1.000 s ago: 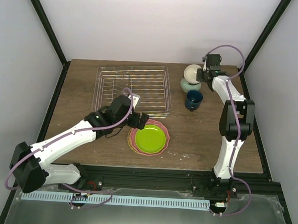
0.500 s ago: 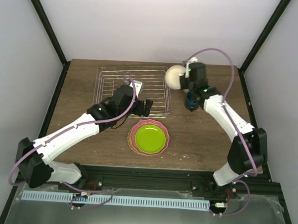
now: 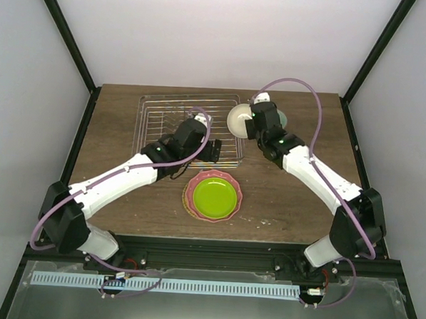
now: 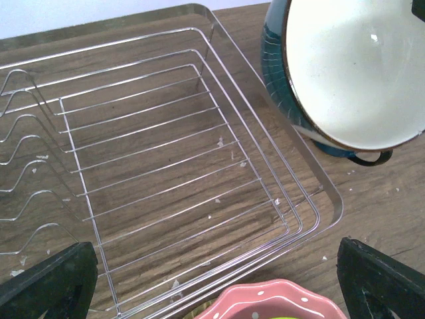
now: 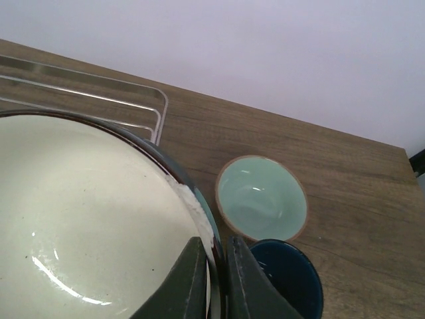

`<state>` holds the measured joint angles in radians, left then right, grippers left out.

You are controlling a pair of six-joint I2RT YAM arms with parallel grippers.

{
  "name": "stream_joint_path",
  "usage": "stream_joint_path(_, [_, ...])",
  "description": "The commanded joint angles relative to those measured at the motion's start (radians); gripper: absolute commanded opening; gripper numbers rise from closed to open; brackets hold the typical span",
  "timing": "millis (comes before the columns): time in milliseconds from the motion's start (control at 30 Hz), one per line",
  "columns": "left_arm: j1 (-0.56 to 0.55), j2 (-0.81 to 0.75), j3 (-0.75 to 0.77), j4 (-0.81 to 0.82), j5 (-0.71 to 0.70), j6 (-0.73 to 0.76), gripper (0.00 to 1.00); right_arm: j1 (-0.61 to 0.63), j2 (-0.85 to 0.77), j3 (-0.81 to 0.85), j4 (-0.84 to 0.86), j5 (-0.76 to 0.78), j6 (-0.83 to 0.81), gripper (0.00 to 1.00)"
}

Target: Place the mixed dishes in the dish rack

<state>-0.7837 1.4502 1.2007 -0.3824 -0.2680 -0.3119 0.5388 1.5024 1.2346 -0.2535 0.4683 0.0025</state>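
Observation:
My right gripper (image 5: 216, 272) is shut on the rim of the cream bowl (image 5: 86, 226) and holds it tilted in the air at the right edge of the dish rack (image 3: 165, 121); the bowl also shows in the top view (image 3: 238, 121) and the left wrist view (image 4: 352, 66). The pale mint bowl (image 5: 261, 197) and the dark blue mug (image 5: 289, 282) stand on the table to the right. The lime-green plate (image 3: 214, 196) lies on the pink scalloped plate (image 3: 189, 194). My left gripper (image 3: 212, 151) is open and empty above the rack's near right corner (image 4: 166, 166).
The rack holds no dishes; its plate prongs (image 4: 26, 153) stand along its left side. The pink plate's rim (image 4: 279, 302) lies just in front of the rack. Black frame posts (image 3: 69, 38) and grey walls close in the table.
My right gripper lifted the cream bowl off the mint bowl and carried it left to the rack's right edge. My left gripper moved from the plates up over the rack's near right corner.

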Motion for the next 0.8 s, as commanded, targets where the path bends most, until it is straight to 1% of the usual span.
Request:
stream_joint_path(0, [0.005, 0.022, 0.031, 0.029, -0.011, 0.008, 1.0, 0.043, -0.015, 0.032, 0.059, 0.046, 0.035, 0.01])
stream_joint_path(400, [0.015, 0.055, 0.067, 0.043, -0.001, 0.013, 1.0, 0.095, 0.033, 0.02, 0.052, 0.075, 0.044, 0.01])
stream_joint_path(600, [0.027, 0.094, 0.088, 0.047, 0.001, 0.019, 1.0, 0.135, 0.01, 0.02, 0.041, 0.02, 0.074, 0.01])
stream_joint_path(767, [0.033, 0.11, 0.095, 0.042, -0.025, 0.025, 1.0, 0.187, -0.005, 0.034, 0.023, 0.02, 0.085, 0.01])
